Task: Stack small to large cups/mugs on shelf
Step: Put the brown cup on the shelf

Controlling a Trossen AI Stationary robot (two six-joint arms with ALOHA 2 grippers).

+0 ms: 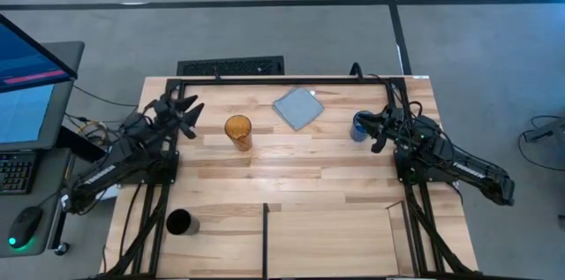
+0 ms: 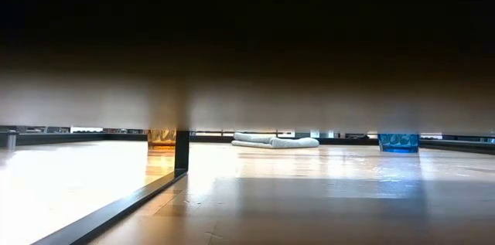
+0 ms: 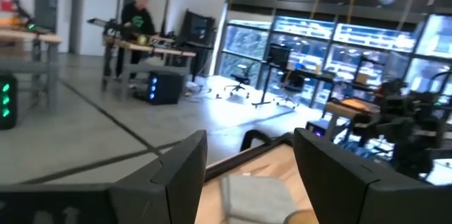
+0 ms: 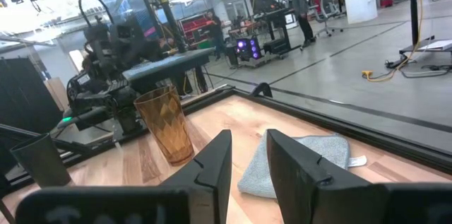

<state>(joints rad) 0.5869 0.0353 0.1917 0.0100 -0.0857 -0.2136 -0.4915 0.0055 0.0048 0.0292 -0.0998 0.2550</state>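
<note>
The blue cup (image 1: 358, 126) stands upright near the table's right side, also seen in the low view (image 2: 398, 142). My right gripper (image 1: 376, 131) (image 4: 248, 139) is just to its right, pointing left, open by a narrow gap; its wrist view does not show the cup. The amber tumbler (image 1: 238, 132) (image 4: 166, 125) stands mid-table. The black cup (image 1: 179, 222) (image 4: 39, 160) stands near the front left corner. My left gripper (image 1: 189, 112) (image 3: 248, 146) is half open, left of the tumbler. The shelf (image 1: 327, 240) lies at the near edge. My right gripper's fingers (image 1: 374, 121) reach the right side of the blue cup, well above the table and coming from the right. I cannot tell whether they touch it, since the wrist view shows only table and cloth between them.
A grey-blue cloth (image 1: 298, 108) (image 4: 296, 157) lies flat near the far edge, between tumbler and blue cup. A black divider bar (image 1: 265, 238) (image 2: 182, 151) bounds the shelf's left side. A black frame runs along the table's far edge (image 1: 291, 78). People stand at benches in the room behind.
</note>
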